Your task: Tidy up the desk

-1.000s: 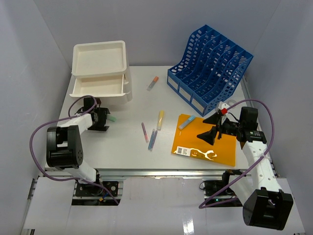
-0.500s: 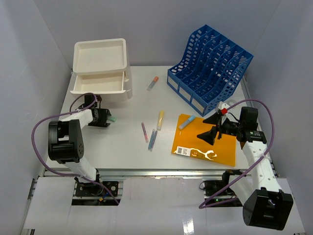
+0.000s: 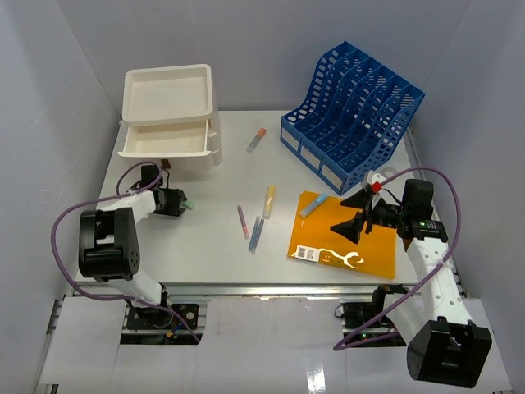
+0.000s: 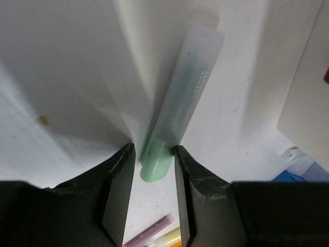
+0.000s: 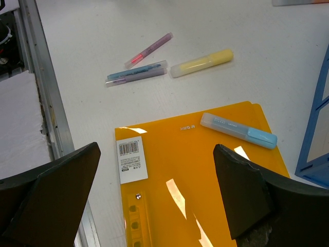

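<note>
The white desk (image 3: 205, 254) holds scattered stationery. My left gripper (image 3: 174, 201) lies low at the left, below the drawer box. In the left wrist view its jaws (image 4: 151, 170) stand narrowly apart round the capped end of a green highlighter (image 4: 177, 108) lying on the desk; the right finger touches it and a thin gap shows at the left finger. The highlighter also shows in the top view (image 3: 188, 200). My right gripper (image 3: 354, 215) is wide open and empty above an orange folder (image 3: 343, 238). In the right wrist view the gripper (image 5: 157, 149) hangs over the folder (image 5: 190, 170).
A blue highlighter (image 3: 313, 206) lies on the folder's far corner. A yellow highlighter (image 3: 269, 199), a pink pen (image 3: 243, 221) and a blue pen (image 3: 256, 234) lie mid-desk. An orange-tipped marker (image 3: 257, 139) lies farther back. A white drawer box (image 3: 170, 98) with one drawer open stands back left, a blue file rack (image 3: 354, 115) back right.
My left gripper has shifted slightly beside the green highlighter, which has shifted slightly toward the front. The right arm has not moved.
</note>
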Motion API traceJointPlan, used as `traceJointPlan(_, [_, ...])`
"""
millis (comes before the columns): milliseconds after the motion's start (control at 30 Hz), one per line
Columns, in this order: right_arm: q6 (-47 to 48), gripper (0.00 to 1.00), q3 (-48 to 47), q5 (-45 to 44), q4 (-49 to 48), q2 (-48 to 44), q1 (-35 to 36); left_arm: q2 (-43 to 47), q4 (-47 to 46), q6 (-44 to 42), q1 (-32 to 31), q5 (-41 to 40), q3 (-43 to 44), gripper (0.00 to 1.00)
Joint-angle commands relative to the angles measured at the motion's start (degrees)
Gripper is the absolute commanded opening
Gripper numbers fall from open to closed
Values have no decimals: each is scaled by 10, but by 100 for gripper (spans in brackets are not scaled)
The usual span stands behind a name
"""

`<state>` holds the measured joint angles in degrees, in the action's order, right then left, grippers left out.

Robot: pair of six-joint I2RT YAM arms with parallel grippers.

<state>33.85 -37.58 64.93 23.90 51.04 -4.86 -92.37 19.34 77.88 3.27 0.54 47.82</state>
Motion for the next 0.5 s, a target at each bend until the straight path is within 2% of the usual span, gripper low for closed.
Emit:
traceJointPlan(0, [-1, 98, -1, 20, -4, -7, -2, 73, 76, -22, -2, -36, -74, 47])
traceJointPlan(133, [-2, 98, -1, 25, -4, -7, -2, 130, 75, -34, -2, -52, -118, 48])
traceJointPlan(267, [-2, 98, -1, 26, -4, -7, -2, 124, 74, -49, -1, -60, -122, 60])
traceJointPlan(367, [-2, 98, 0, 23, -3, -8, -2, 102, 72, -63, -1, -60, -112, 76])
traceJointPlan(467, [-2, 98, 0, 20, -3, -10, -2, 77, 72, -74, -1, -69, -97, 85])
